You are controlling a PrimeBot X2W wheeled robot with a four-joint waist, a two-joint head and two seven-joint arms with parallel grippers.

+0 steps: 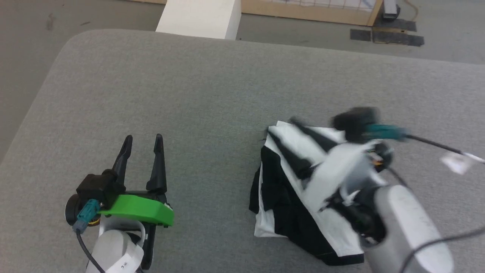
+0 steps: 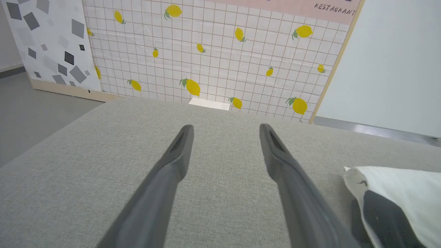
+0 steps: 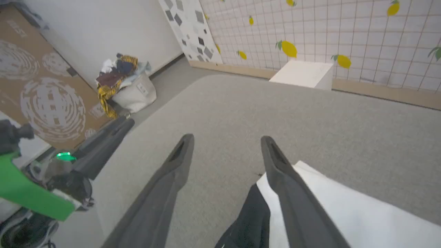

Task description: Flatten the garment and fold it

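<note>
The table top (image 1: pixel 189 94) is covered in grey woven cloth, matt and faintly rough. The garment (image 1: pixel 288 212) is seen to be of soft, matt cloth, creased in places. The long fingers of the left gripper (image 1: pixel 144 138) and the right gripper (image 3: pixel 227 139) are made of dark, matt, smooth-looking plastic. A green bracket (image 1: pixel 140 210) of smooth, slightly glossy plastic is mounted at the left wrist. The right forearm shell (image 1: pixel 409 223) is finished in pale, smooth, faintly shiny plastic. The lemon-printed panel (image 2: pixel 206 62) is edged in bare light wood. A brown cardboard sheet (image 3: pixel 41 86) is seen, matt and printed.
</note>
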